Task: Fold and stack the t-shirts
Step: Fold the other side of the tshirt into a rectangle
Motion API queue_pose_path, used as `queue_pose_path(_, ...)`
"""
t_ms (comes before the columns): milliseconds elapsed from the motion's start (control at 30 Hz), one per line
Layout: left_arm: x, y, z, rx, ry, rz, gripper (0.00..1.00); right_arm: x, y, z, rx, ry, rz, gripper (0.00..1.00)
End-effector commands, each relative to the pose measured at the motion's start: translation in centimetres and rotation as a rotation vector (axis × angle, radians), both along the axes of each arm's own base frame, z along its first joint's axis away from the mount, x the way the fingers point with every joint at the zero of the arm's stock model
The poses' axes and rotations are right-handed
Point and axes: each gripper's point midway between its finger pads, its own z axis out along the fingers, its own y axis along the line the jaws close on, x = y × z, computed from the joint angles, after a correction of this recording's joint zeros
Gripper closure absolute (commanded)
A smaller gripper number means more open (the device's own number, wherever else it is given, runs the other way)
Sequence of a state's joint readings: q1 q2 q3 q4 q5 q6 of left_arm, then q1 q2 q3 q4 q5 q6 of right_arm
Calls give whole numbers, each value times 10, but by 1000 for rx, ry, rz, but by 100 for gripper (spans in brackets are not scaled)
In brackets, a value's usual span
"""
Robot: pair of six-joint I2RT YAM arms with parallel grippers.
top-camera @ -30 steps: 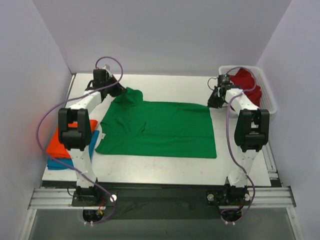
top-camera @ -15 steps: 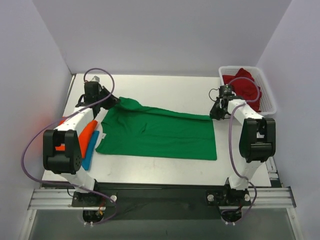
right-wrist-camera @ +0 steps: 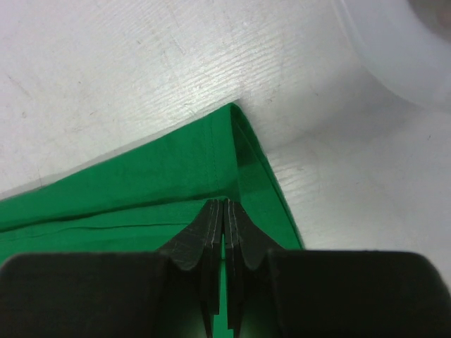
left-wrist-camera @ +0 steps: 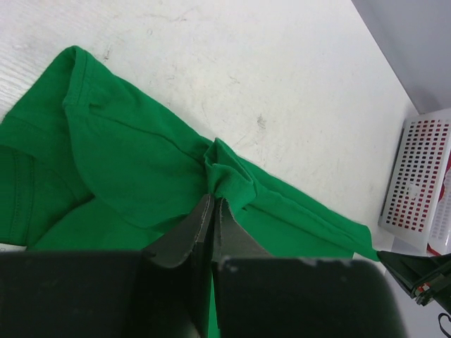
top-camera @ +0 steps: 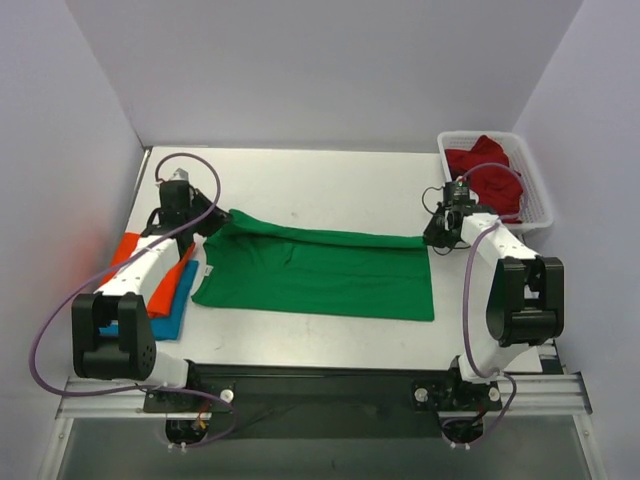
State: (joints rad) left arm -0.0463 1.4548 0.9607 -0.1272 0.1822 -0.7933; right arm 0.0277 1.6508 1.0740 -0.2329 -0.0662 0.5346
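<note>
The bright green t-shirt (top-camera: 320,272) lies spread across the middle of the table, its far edge lifted and folded toward me. My left gripper (top-camera: 208,222) is shut on the shirt's far-left edge; the left wrist view shows a bunched fold of the green cloth (left-wrist-camera: 229,179) pinched at its fingertips (left-wrist-camera: 213,199). My right gripper (top-camera: 434,236) is shut on the far-right corner, with the green cloth (right-wrist-camera: 176,176) held at its fingertips (right-wrist-camera: 225,204). The orange t-shirt (top-camera: 160,272) lies folded on the blue one (top-camera: 172,315) at the left edge. The dark red t-shirt (top-camera: 487,170) lies in the basket.
The white mesh basket (top-camera: 535,195) stands at the back right corner, beside the right arm; it also shows in the left wrist view (left-wrist-camera: 416,183). Grey walls close in the table on three sides. A purple cable loops over each arm.
Both grippers have pulled the green shirt's far edge toward me and outward, so the folded-over strip now lies lower and the shirt looks narrower front to back.
</note>
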Motion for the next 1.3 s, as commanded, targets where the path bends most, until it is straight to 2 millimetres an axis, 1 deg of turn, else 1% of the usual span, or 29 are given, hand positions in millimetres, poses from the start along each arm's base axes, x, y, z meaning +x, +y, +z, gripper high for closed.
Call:
queue_pose_path(0, -3, 11, 20, 13, -52, 27, 100, -7, -4, 9, -19, -24, -24, 100)
queue_pose_path(33, -5, 10, 21, 11, -52, 24, 100, -7, -5, 11, -21, -32, -25, 100)
queue_pose_path(100, -11, 8, 18, 6, -44, 11, 100, -12, -5, 8, -20, -23, -26, 100)
queue_pose_path(167, -15, 7, 15, 0, -36, 10, 100, -14, -4, 8, -17, -27, -28, 100)
queue_pose_path(200, -18, 7, 17, -3, -42, 10, 100, -15, -4, 8, -13, -26, -28, 100)
queue_pose_path(233, -22, 7, 13, -2, -34, 12, 100, -18, -4, 6, -13, -23, -29, 100)
queue_pose_path(300, -26, 7, 14, -8, -41, 9, 100, -21, -5, 6, -16, -25, -34, 100)
queue_pose_path(367, -31, 6, 10, -6, -28, 7, 100, -25, -5, 6, -19, -23, -33, 100)
queue_pose_path(433, -35, 7, 11, -6, -34, 9, 100, -27, -7, 7, -22, -26, -36, 100)
queue_pose_path(467, -39, 7, 8, -5, -25, 10, 100, -29, -6, 5, -21, -22, -34, 100)
queue_pose_path(567, -44, 8, 9, 1, -30, 12, 100, -33, -7, 5, -20, -23, -37, 100)
queue_pose_path(700, -51, 9, 8, 6, -29, 8, 100, -43, -8, 0, -24, -11, -40, 100)
queue_pose_path(767, -53, 9, 8, 7, -29, 7, 100, -44, -8, 2, -25, -19, -40, 100)
queue_pose_path(933, -62, 14, 1, 25, -17, 25, 100, -51, -7, -3, -21, -10, -42, 100)
queue_pose_path(1033, -66, 21, -2, 33, -10, 47, 100, -56, -6, -3, -16, -15, -45, 100)
queue_pose_path(1200, -70, 23, 1, 33, -16, 55, 100, -60, -6, -1, -13, -24, -43, 100)
queue_pose_path(1267, -73, 23, -2, 33, -10, 56, 100, -62, -6, -1, -13, -24, -45, 100)
